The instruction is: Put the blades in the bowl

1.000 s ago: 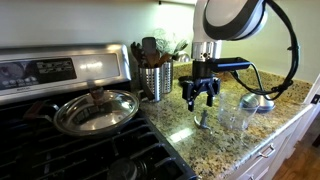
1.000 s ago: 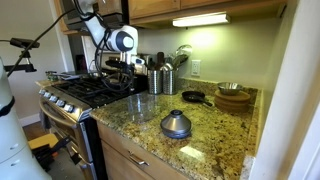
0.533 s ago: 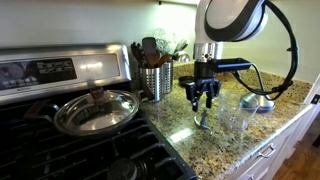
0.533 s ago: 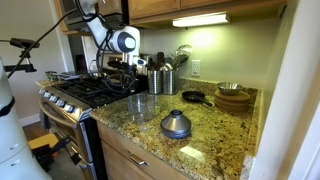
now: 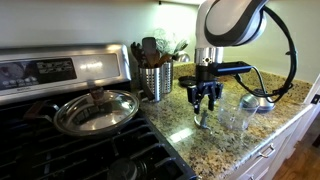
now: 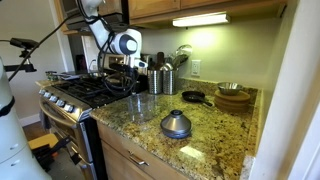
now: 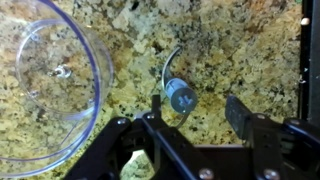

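The blades (image 7: pixel 180 95), a small grey hub with a thin curved wing, lie near the front edge of the counter (image 7: pixel 250 40), just beside the clear bowl (image 7: pixel 50 100). The gripper (image 7: pixel 194 104) hangs wide-spread above them, shifted slightly away from the counter edge at the stove (image 5: pixel 40 140) since a second ago.

A speckled tan granite counter (image 6: pixel 215 128) runs along the back wall and shows in both exterior views. A steel gas stove (image 6: pixel 72 97) with black grates stands at its end, its control panel (image 5: pixel 40 70) set against a pale wall (image 5: pixel 80 25). Wood cabinets (image 6: pixel 165 8) hang above, and a lit strip light (image 6: pixel 200 20) glows warm under them. A white outlet (image 6: pixel 196 68) sits on the backsplash. Wood drawers (image 6: pixel 130 160) run below the counter
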`<state>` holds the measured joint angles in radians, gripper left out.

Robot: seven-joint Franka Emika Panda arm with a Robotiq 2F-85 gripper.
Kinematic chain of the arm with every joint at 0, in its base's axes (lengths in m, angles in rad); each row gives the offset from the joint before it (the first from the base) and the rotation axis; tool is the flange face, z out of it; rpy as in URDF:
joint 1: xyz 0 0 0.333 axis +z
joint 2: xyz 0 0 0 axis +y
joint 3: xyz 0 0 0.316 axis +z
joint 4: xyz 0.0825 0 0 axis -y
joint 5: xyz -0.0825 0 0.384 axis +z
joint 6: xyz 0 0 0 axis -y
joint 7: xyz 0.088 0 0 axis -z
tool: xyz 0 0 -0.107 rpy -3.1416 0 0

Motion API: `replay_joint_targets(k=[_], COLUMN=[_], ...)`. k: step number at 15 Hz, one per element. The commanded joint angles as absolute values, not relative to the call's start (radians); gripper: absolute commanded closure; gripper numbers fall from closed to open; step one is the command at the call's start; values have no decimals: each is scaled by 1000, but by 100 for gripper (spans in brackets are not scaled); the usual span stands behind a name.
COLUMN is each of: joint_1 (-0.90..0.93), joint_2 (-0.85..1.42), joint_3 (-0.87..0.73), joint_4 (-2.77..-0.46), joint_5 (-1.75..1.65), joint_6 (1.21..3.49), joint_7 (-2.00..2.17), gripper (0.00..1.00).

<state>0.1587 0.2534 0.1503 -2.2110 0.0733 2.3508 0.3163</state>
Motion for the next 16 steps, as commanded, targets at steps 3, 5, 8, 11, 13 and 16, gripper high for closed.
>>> replay_joint_targets(k=[3,5,8,11,13,16], joint_1=[181,181,181,181,181,185], joint_2=[255,258,263,271,275,265], joint_3=[132,131,129,127,126,124], joint_4=[-2214,-2213,-2215,-2215,-2216,-2220], joint_5=[59,58,57,59,59,50], joint_6=[2371,2370,2370,2371,2373,2375], joint_7=[356,358,364,368,370,378], gripper=[47,52,52,54,65,92])
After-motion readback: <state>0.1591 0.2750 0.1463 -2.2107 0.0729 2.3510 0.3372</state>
